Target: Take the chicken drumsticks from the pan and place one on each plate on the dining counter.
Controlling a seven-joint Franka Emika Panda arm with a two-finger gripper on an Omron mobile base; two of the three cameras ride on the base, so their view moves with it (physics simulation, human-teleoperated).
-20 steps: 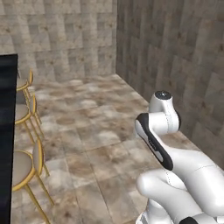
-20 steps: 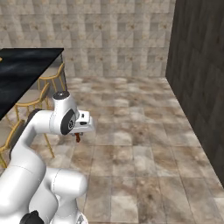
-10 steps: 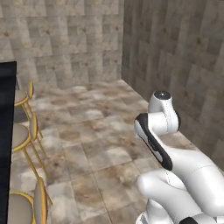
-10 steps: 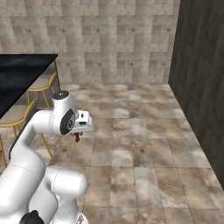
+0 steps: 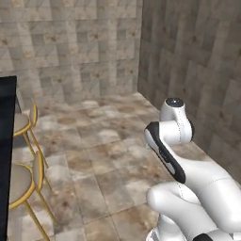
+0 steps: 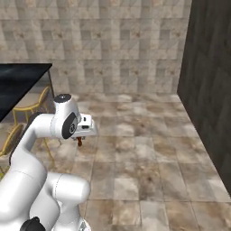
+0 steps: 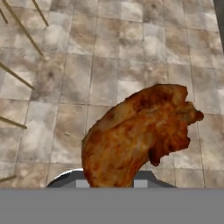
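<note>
Carrying one chicken drumstick (image 7: 135, 135), the pincer (image 6: 80, 140) is clamped on the meat: the hand view has the orange-brown piece rising from between the finger tips, with tiled floor (image 7: 109, 57) behind it. In the right base view a small brown bit hangs below the white hand, held in the air over the floor and apart from any surface. The black dining surface (image 6: 20, 85) lies off to the robot's left, with yellow-framed stools (image 5: 21, 183) standing along its edge. So the pickup of this piece looks done, and the carry is under way. Neither plate nor the pan can be seen from here, so whether the other drumstick is already served cannot be told. What remains, at least, is reaching the surface and setting this piece on a plate.
</note>
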